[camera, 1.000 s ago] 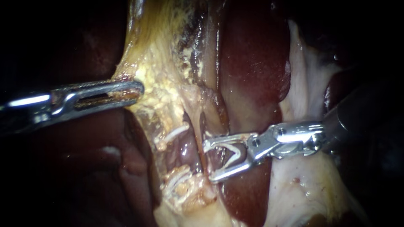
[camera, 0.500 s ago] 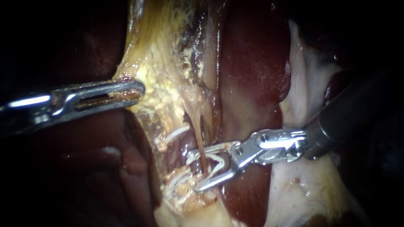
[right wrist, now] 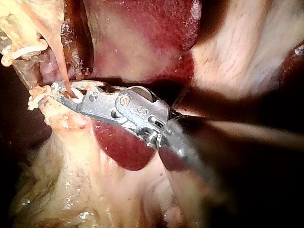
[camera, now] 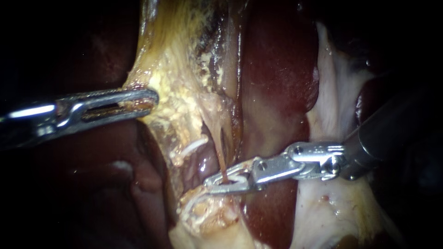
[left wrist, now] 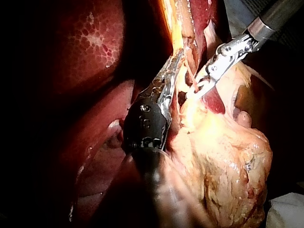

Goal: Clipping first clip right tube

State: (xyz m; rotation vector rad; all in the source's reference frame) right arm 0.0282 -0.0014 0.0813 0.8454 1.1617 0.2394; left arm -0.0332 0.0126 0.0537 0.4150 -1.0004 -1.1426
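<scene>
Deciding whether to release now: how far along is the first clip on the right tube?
Done: the left instrument grips the yellowish tissue, and the thin tube sits between the jaws of the right instrument. In hand: those jaws are squeezed onto the white clip around the tube. Left: open the jaws, withdraw, and check the clip; whether it has fully locked is hidden by the jaws.

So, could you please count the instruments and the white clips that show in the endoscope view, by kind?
Instruments: 2, the left instrument on the yellow tissue, the right instrument around the thin tube.
Clips: 3, a held clip in the right instrument, an upper clip, a lower clip.
Total: 5.
</scene>
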